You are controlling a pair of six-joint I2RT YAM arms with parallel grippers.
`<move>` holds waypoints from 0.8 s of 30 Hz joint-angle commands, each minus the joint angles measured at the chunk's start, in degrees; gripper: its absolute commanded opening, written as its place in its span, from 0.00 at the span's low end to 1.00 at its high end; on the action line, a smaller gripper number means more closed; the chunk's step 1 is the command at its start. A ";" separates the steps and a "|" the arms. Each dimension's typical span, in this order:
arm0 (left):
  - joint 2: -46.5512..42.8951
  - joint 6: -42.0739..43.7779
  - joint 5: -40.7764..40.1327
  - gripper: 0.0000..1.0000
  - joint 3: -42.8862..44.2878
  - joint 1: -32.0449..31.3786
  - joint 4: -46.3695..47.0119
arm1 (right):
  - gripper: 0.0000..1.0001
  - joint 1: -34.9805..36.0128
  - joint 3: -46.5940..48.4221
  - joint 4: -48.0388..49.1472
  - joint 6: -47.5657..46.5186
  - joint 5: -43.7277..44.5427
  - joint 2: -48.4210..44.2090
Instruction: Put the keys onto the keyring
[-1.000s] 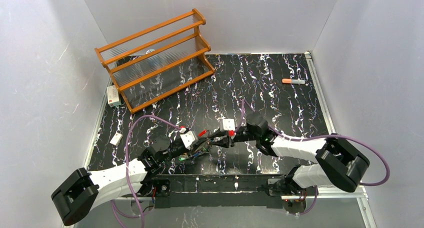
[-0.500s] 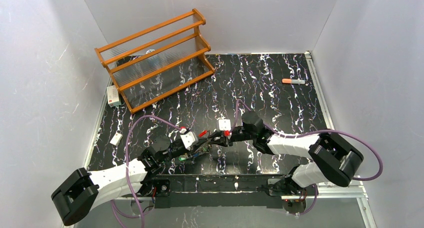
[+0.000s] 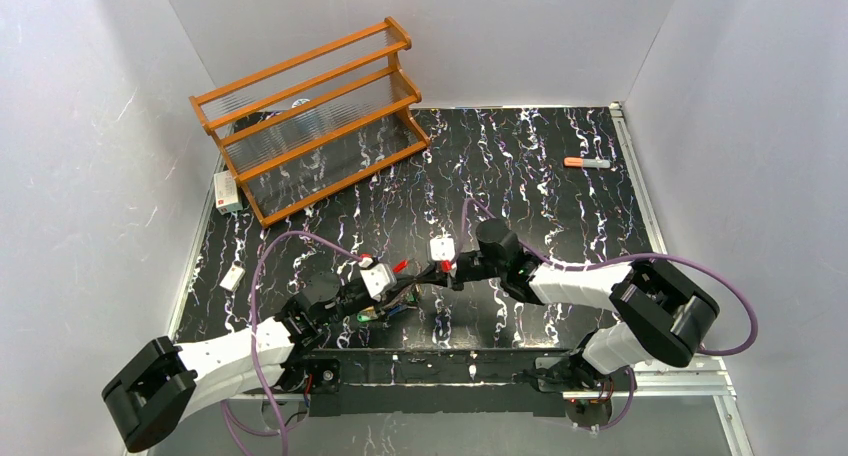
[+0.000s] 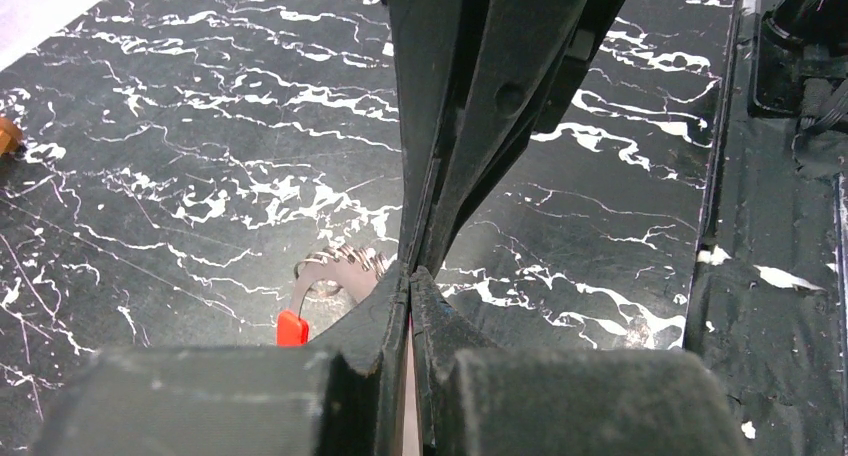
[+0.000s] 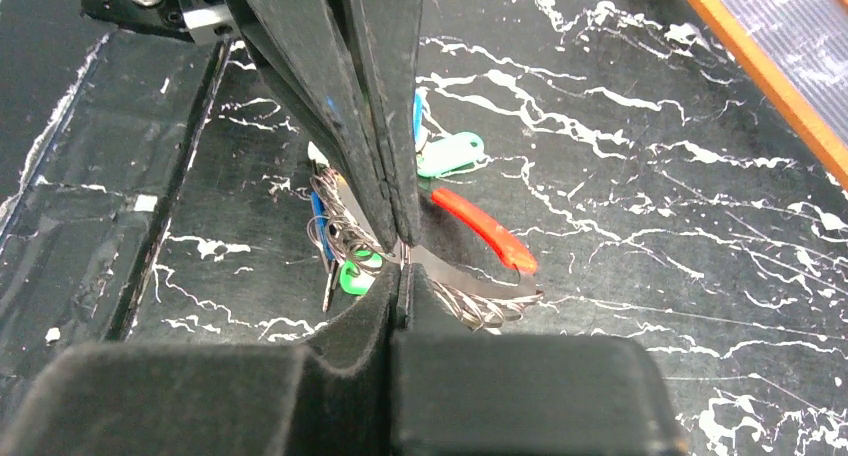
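Observation:
The keyring (image 5: 470, 281) is a curved metal band with a red arc (image 5: 482, 228) and coiled wire loops. It hangs between the two grippers, which meet tip to tip low over the black marbled table (image 3: 540, 186). My right gripper (image 5: 400, 264) is shut on the metal band. My left gripper (image 4: 410, 274) is shut, with the band and its red tip (image 4: 292, 328) just to its left. The keys bunch on the ring: green (image 5: 355, 276), blue (image 5: 320, 226), pale green (image 5: 450, 156). In the top view the grippers (image 3: 425, 279) (image 3: 445, 269) meet over the ring (image 3: 400, 294).
A wooden rack (image 3: 310, 116) stands at the back left. An orange-capped marker (image 3: 587, 162) lies at the back right. A small white box (image 3: 228, 191) and a white tag (image 3: 232, 277) lie along the left edge. A black taped strip (image 3: 440, 366) runs along the near edge.
My right arm has moved left, bringing its gripper up against the left gripper's tips. The left arm has hardly moved.

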 commanded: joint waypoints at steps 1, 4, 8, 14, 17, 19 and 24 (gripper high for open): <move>-1.67 0.90 -0.23 0.00 -0.15 -0.06 2.55 | 0.01 -0.01 3.91 -6.79 -2.98 1.99 -0.68; -1.63 1.66 -1.98 0.11 -0.44 -0.05 2.27 | 0.01 -0.04 4.44 -12.14 -4.12 4.33 -2.16; -0.92 3.52 -2.80 0.32 -0.62 -0.06 1.89 | 0.01 -0.01 3.45 -17.71 -4.30 8.37 -4.82; 2.27 8.05 0.31 0.46 0.43 -0.05 0.09 | 0.01 -0.03 4.52 -27.89 -3.71 11.41 -6.55; 5.35 9.96 2.63 0.47 1.18 -0.05 -0.18 | 0.01 0.00 6.79 -35.17 -3.10 11.97 -5.42; 7.57 10.77 3.91 0.47 1.87 -0.07 -0.18 | 0.01 -0.03 9.19 -40.32 -2.57 12.00 -3.90; 14.08 12.71 7.49 0.45 4.40 -0.05 -0.18 | 0.01 -0.02 13.30 -45.84 1.10 10.64 -1.86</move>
